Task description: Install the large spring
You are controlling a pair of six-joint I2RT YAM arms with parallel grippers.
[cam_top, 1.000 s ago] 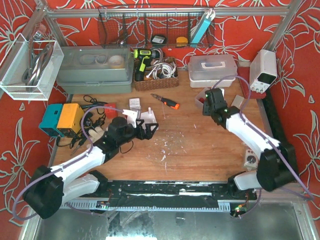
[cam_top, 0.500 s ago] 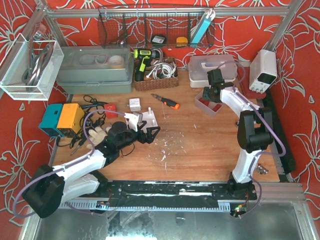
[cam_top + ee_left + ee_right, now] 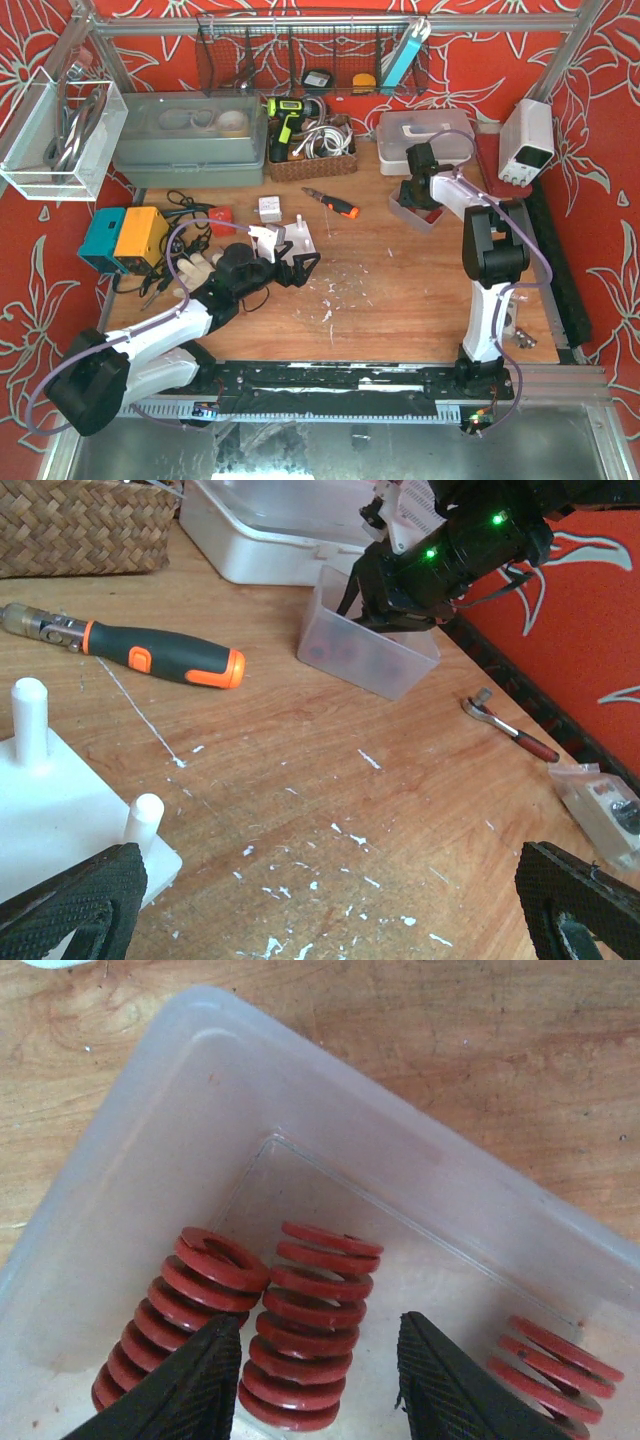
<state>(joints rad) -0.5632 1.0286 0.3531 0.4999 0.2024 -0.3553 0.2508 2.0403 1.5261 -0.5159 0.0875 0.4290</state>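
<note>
Three red springs lie in a clear plastic bin (image 3: pixel 150 1110). The middle spring (image 3: pixel 310 1300) lies between my right gripper's (image 3: pixel 318 1340) open jaws; one spring (image 3: pixel 185 1300) lies to its left and another (image 3: pixel 555 1365) to its right. In the top view the right gripper (image 3: pixel 414 190) is down in the bin (image 3: pixel 424 216) at the back right. My left gripper (image 3: pixel 300 262) is open and empty well above the table (image 3: pixel 325 920), beside the white fixture (image 3: pixel 290 235) with upright pegs (image 3: pixel 30 715).
An orange-handled screwdriver (image 3: pixel 335 205) lies between fixture and bin. A small ratchet (image 3: pixel 510 730) and a plastic bag (image 3: pixel 605 805) lie to the right. A white lidded box (image 3: pixel 425 135), a wicker basket (image 3: pixel 310 150) and a power supply (image 3: pixel 527 140) stand at the back.
My right arm has swung back to the clear bin and lowered its open jaws around the middle spring. My left gripper has barely moved.
</note>
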